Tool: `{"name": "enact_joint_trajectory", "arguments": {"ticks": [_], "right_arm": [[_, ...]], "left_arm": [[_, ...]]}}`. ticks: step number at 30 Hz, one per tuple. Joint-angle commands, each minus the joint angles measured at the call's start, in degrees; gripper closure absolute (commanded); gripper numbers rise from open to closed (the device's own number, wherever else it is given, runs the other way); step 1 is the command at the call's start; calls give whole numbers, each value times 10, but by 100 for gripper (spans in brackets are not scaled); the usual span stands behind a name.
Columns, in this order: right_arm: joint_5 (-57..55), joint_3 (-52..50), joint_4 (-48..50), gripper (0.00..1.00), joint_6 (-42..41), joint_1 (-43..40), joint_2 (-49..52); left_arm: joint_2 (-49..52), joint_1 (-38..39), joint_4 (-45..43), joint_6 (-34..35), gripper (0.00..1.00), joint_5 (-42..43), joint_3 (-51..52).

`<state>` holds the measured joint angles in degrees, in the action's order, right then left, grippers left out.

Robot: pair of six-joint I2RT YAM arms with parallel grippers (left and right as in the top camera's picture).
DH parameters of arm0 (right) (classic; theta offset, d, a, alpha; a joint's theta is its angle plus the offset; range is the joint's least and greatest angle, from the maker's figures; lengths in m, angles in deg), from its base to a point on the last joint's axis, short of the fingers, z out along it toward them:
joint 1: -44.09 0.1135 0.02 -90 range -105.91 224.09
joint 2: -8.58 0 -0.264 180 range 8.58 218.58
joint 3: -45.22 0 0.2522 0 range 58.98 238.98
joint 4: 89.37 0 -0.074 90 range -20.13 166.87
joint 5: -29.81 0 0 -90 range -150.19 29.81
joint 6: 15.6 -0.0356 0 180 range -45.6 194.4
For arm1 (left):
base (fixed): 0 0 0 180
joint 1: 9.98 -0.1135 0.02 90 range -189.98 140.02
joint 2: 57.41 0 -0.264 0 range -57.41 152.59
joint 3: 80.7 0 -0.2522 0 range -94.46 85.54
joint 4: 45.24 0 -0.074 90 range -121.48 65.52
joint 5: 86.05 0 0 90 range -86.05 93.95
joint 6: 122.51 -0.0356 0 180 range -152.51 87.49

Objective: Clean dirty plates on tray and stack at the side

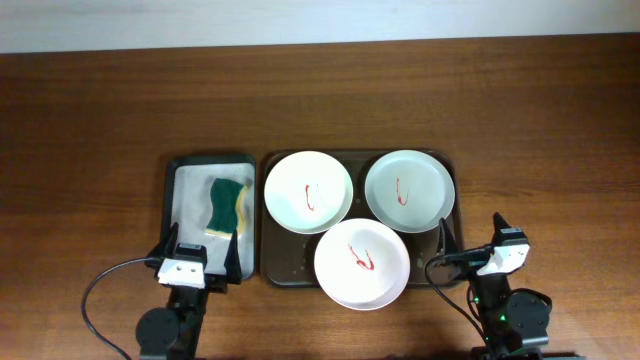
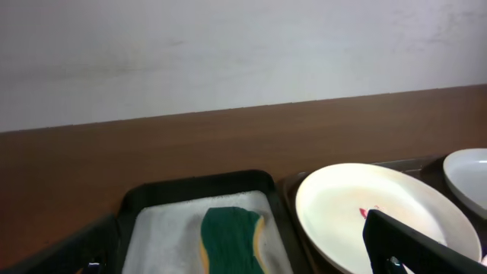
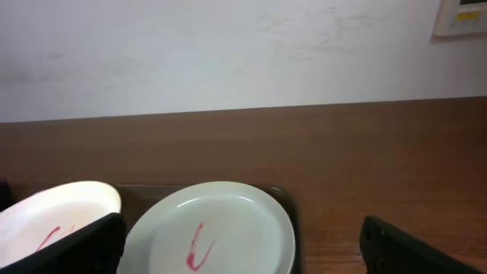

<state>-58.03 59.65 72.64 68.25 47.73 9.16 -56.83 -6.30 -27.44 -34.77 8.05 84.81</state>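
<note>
Overhead view, and nothing is cleaned yet: the far-left plate (image 1: 308, 191), far-right plate (image 1: 408, 190) and near plate (image 1: 361, 268) all sit on the dark brown tray (image 1: 272, 275), each showing its red squiggle. The green sponge (image 1: 227, 207) lies in the small grey tray (image 1: 168, 200) just left of it. The left hand (image 1: 201, 245) and right hand (image 1: 470, 238) hover at the near side of the bench (image 1: 100, 120), fingers spread and empty, so I'd say the whole job lies ahead: wiping all three, then stacking.
</note>
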Motion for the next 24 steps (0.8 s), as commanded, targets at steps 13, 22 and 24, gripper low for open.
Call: {"name": "enact_joint_trajectory", "arguments": {"ticks": [13,22,24], "right_arm": [[147,407,-412,1,-34,5,326],[261,486,-466,9,-34,5,542],[260,486,-475,13,-33,5,574]], "left_arm": [[467,-1,310,25,1,-5,-419],[689,-1,348,25,1,48,-529],[743,-1,332,27,1,14,-529]]}}
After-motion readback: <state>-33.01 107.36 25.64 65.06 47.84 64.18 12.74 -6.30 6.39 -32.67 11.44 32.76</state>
